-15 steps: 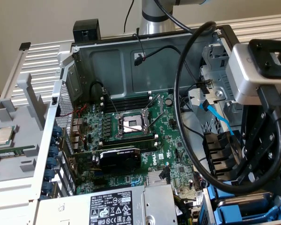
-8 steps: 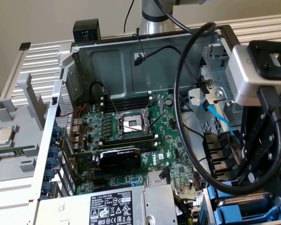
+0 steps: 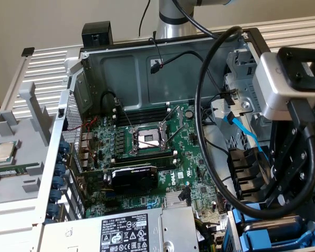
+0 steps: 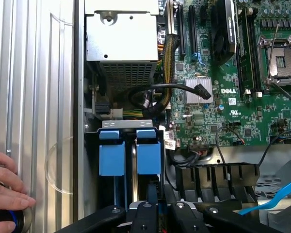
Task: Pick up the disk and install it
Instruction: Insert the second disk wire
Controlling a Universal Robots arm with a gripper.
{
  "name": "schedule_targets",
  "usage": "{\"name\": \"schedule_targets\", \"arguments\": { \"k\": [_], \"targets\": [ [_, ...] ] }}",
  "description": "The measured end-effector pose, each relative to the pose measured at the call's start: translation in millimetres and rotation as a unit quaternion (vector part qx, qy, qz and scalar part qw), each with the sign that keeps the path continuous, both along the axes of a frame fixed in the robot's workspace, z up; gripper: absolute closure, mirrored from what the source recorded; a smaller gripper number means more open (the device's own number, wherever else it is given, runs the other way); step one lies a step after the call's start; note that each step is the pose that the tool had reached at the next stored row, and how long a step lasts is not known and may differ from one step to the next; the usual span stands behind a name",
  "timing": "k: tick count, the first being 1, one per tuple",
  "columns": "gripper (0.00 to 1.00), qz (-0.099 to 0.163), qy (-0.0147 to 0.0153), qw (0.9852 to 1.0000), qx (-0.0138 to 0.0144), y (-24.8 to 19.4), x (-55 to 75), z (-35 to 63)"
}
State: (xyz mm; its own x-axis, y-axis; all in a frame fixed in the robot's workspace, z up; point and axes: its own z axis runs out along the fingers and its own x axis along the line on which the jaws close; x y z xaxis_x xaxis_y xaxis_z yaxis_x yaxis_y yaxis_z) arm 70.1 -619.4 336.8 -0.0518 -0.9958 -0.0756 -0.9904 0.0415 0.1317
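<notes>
With my gripper (image 4: 153,209) pinched narrowly on the disk (image 4: 153,187), which sits directly beneath it in the blue-tabbed bay (image 4: 149,151), I judge a straight, level, square push seats it best.

Gripper (image 4: 153,206) lowered, fingers nearly closed.

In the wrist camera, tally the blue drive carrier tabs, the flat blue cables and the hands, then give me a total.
Blue drive carrier tabs: 2
Flat blue cable: 1
Hand: 1
Total: 4
</notes>
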Motion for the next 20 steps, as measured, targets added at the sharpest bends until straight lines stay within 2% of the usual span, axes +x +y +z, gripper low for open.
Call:
{"name": "schedule_targets", "arguments": {
  "k": [9, 10, 11, 13, 14, 20],
  "targets": [
    [0.84, 0.0, -0.0001, 1.0, 0.0001, 0.0, 0.0, -0.1],
    [0.82, 0.0, -0.0001, 1.0, 0.0002, 0.0, 0.0, -0.1],
    [0.76, 0.0, -0.0001, 1.0, 0.0002, 0.0, 0.0, -0.2],
    [0.76, 0.0, 0.0, 1.0, 0.0002, 0.0, 0.0, -0.1],
    [0.69, 0.0, 0.0, 1.0, 0.0001, 0.0, 0.0, 0.0],
    [0.69, 0.0, 0.0, 1.0, 0.0001, 0.4, 0.0, 2.8]
  ]
}}
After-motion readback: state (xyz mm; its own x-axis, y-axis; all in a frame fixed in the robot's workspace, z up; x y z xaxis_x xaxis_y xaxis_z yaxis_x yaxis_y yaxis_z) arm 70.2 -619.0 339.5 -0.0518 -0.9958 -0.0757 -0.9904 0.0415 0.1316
